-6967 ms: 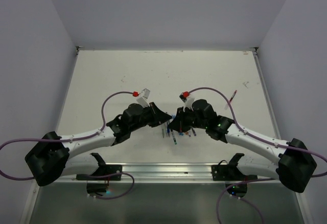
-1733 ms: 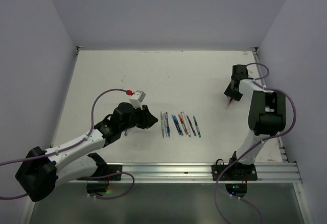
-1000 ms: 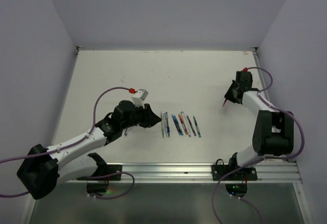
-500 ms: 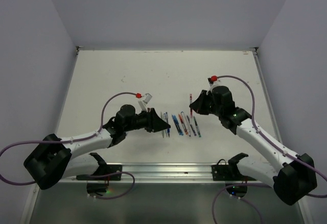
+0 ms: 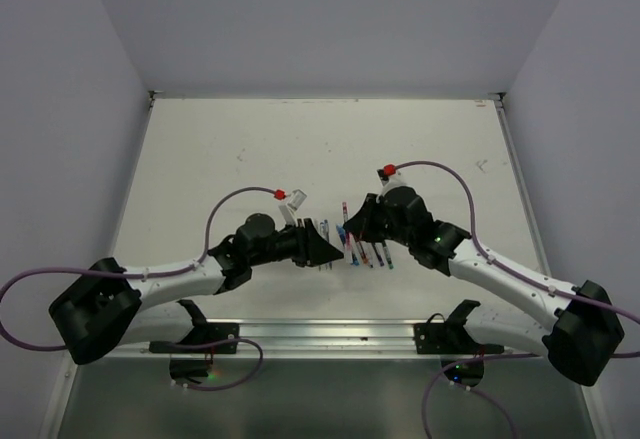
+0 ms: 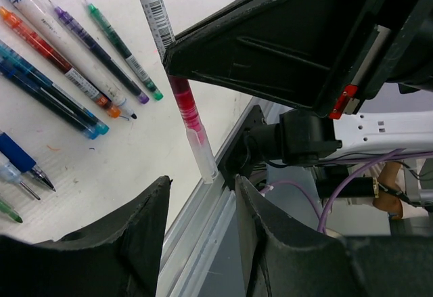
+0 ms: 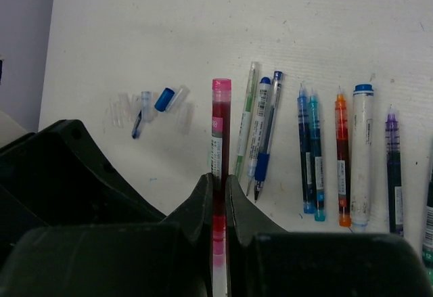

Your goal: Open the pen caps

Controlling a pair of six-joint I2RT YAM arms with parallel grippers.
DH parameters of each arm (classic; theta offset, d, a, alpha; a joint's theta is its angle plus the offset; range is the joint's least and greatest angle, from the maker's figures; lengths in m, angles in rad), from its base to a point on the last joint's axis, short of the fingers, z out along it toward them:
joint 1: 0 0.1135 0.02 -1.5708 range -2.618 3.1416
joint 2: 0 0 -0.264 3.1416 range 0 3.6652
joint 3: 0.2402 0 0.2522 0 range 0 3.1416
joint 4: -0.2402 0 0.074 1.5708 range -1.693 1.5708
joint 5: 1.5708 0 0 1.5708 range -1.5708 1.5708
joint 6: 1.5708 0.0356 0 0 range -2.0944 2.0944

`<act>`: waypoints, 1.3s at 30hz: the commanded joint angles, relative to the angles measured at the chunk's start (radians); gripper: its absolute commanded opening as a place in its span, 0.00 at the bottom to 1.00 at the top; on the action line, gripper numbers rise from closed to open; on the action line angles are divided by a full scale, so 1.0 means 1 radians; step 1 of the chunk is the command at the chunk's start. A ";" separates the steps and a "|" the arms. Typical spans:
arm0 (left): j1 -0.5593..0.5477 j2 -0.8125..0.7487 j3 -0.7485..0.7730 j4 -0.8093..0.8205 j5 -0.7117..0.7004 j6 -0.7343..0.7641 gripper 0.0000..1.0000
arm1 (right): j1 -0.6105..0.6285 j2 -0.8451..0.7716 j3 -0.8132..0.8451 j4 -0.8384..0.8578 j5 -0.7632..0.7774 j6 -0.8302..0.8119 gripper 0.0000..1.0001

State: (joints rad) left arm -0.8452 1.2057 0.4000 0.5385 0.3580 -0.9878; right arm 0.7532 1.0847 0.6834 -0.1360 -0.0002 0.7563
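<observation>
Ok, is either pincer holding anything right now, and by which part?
The right pincer is shut on the red pen, clamped around mid-barrel. The left pincer is open and holds nothing.

Right gripper and its pen stand close before left fingers.

The pen caps look glossy plastic; the table is matt.

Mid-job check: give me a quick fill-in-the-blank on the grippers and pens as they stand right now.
The right gripper is shut on a pink ___.
The left gripper stands ___, at the clear end of the held pen.
Beside the clear caps on the table lies a ___ cap.
Missing words: pen; open; blue.
</observation>
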 commanded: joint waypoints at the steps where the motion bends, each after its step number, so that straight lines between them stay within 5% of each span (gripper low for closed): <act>1: -0.025 0.011 0.022 0.069 -0.059 -0.028 0.47 | 0.015 0.000 0.034 0.062 0.072 0.052 0.00; 20: -0.046 0.126 0.077 0.138 -0.068 -0.043 0.44 | 0.047 0.000 0.027 0.088 0.083 0.078 0.00; 26: -0.048 0.135 0.076 0.141 -0.059 -0.046 0.31 | 0.051 0.001 0.028 0.090 0.094 0.081 0.00; 32: -0.048 0.123 0.066 0.135 -0.045 -0.038 0.00 | 0.052 -0.011 0.015 0.096 0.115 0.087 0.00; 37: -0.048 0.083 0.063 0.049 -0.070 0.006 0.00 | 0.052 -0.023 0.005 0.084 0.112 0.054 0.00; 39: -0.048 0.081 0.068 0.022 -0.070 0.030 0.00 | 0.052 0.007 0.028 0.066 0.091 0.023 0.11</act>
State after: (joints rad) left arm -0.8848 1.3190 0.4454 0.5858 0.2848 -1.0241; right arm 0.8032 1.0809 0.6838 -0.0872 0.0837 0.8177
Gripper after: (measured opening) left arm 0.054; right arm 0.105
